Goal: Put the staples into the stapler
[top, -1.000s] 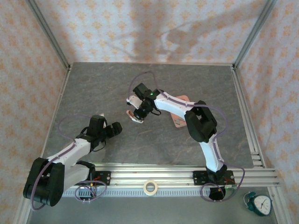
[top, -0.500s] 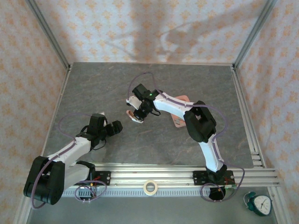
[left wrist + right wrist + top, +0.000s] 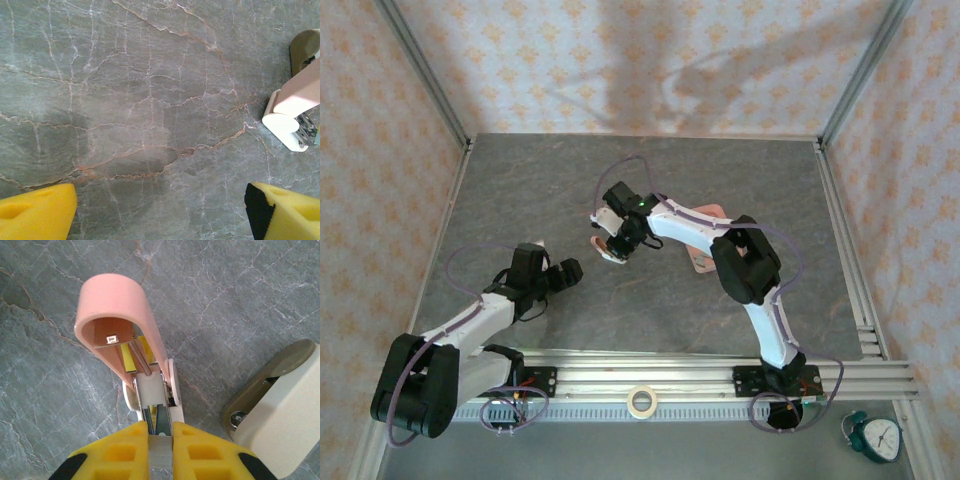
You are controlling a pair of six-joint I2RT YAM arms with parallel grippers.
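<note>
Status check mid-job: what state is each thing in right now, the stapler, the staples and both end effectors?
stapler: lid hinged open, loading channel exposed.
staple strip: gripped, held at the channel's near end.
right end effector: shut on the staple strip.
left end effector: open, holding nothing, over the table beside the stapler.

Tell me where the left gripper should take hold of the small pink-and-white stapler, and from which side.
Probably the white base of the small pink-and-white stapler, pinched across its long sides near the rounded end, coming from the left gripper's side. The pink lid is hinged open, and the right gripper, shut on a grey metal staple strip, sits over the channel.
</note>
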